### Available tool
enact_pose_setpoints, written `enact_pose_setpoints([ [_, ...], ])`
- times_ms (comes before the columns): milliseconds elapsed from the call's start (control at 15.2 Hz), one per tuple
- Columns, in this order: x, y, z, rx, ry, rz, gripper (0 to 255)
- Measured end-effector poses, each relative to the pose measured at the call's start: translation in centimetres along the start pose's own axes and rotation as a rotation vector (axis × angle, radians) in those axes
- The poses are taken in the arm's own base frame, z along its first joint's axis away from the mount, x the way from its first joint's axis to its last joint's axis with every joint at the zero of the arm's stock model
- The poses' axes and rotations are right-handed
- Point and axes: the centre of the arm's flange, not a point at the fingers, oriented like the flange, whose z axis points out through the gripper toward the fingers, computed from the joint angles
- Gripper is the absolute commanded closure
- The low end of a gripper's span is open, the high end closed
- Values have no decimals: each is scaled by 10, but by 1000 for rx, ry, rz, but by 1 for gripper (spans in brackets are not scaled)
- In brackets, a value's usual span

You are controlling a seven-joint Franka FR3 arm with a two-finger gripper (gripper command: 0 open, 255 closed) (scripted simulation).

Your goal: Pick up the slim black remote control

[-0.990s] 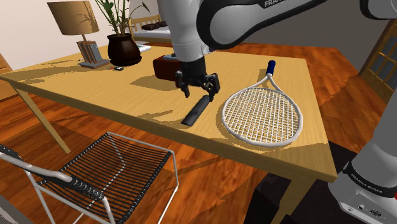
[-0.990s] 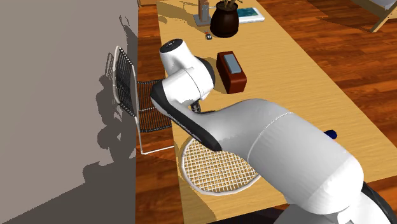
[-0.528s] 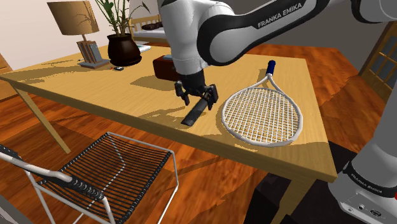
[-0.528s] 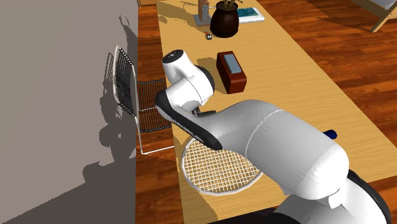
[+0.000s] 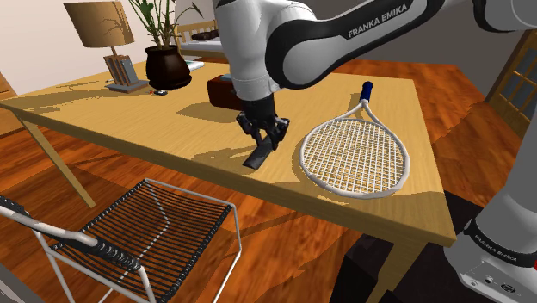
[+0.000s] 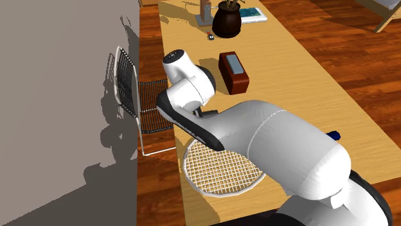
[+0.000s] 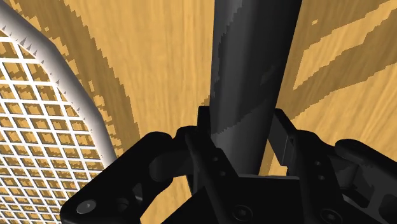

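The tool (image 7: 240, 137) stands low over the worktop (image 5: 129, 120) with its two black fingers clamped on the slim black remote (image 5: 257, 158). In the wrist view the dark bar runs straight up between the fingers, and each inner face appears to press against one long side of it. The hold sits toward one end of the remote rather than at its middle, so most of its length reaches out ahead of the fingers.

In the shoulder view the remote's free end still seems to rest on the wood, close to the worktop edge that faces the wire chair (image 5: 146, 232). The white-framed racket (image 5: 357, 155) lies just beside it on the shoulder view's right, its rim close to the near finger. A brown box (image 5: 222, 90) stands behind the arm, and a dark plant pot (image 5: 166, 66) stands well apart at the far corner.

As I judge it, the closing step is done and the lift is what remains. The next move calls for a straight rise with the grip kept firm. Because the hold is off-centre, the long free end may droop or pivot, so a slow start would suit. The path should stay clear of the racket's rim.
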Motion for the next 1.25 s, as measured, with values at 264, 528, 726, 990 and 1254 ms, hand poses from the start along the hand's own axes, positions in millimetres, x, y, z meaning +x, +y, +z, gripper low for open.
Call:
enact_pose_setpoints([
  [264,1,1,0,-5,-2,0,255],
  [528,7,3,-15,-13,-3,0,255],
  [726,10,2,-31,-13,-3,-1,255],
  [990,15,4,-51,-13,-3,-1,255],
  [1254,19,5,-70,-13,-3,-1,255],
])
